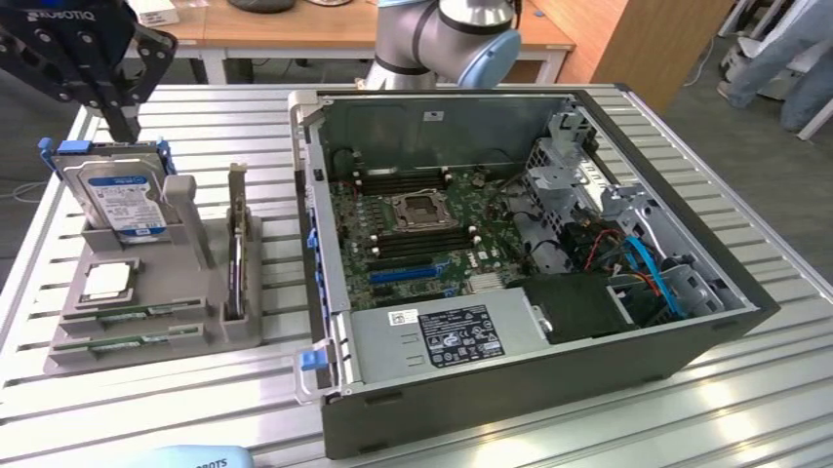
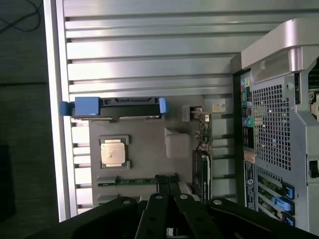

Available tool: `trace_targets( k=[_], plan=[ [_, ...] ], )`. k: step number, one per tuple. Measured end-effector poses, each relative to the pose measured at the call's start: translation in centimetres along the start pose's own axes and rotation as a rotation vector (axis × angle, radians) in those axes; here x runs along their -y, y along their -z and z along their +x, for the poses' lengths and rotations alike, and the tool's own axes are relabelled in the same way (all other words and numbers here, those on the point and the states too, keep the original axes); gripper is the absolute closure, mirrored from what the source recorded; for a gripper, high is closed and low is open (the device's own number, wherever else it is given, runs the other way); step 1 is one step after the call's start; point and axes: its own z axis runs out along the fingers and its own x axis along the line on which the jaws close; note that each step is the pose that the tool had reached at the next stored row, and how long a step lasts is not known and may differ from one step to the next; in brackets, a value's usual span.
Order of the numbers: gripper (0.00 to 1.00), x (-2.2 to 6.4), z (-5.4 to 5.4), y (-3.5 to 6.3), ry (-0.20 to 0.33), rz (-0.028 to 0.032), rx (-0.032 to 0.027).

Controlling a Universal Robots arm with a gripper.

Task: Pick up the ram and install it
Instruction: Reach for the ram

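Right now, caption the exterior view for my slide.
Shut black hand hovers above the grey tray holding a silver hard drive and two thin green ram sticks, untouched.

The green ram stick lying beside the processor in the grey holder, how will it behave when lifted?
Probably stiff: the ram is a thin flat circuit board. Likely light, being far slimmer than the hard drive. It lies low in a slot of the grey holder, so little edge shows and a grip may slip.
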Motion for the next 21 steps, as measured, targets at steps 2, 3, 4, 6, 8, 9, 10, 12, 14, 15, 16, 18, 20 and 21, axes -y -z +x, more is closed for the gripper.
trace_targets(
  k=[2, 3, 4, 6, 8, 9, 10, 12, 14, 15, 16, 18, 20, 21],
  plan=[
    [0.9, 0.03, 0.4, 0.0, 0.0, 0.0, 0.0],
    [0.9, 0.04, 0.6, 0.0, 0.0, -0.0001, 0.0001],
    [0.9, 0.05, 0.8, 0.0, 0.0, -0.0001, 0.0001],
    [0.9, 0.07, 1.0, 0.0, 0.0, 0.0, 0.0],
    [0.9, 0.07, 1.0, 0.0, 0.0, -0.0001, 0.0],
    [0.9, 0.08, 1.0, 0.0, 0.0, 0.0, 0.0001],
    [0.9, 0.08, 1.0, 0.01, 0.0, -0.0001, 0.0001],
    [0.9, 0.08, 1.0, 0.01, 0.0, 0.0, 0.0],
    [0.9, 0.18, 1.0, 0.01, 0.0, -0.0001, -0.0001],
    [0.9, 0.32, 1.0, 0.02, 0.0, 0.0, 0.0],
    [0.9, 0.49, 1.0, 0.03, 0.0, -0.0001, 0.0],
    [0.9, 0.89, 1.0, 0.04, 0.0, 0.0, 0.0],
    [0.9, 1.28, 0.9, 0.06, 0.0, 0.0, 0.0],
    [0.9, 1.47, 0.9, 0.07, 0.0, 0.0, 0.0]
  ],
)
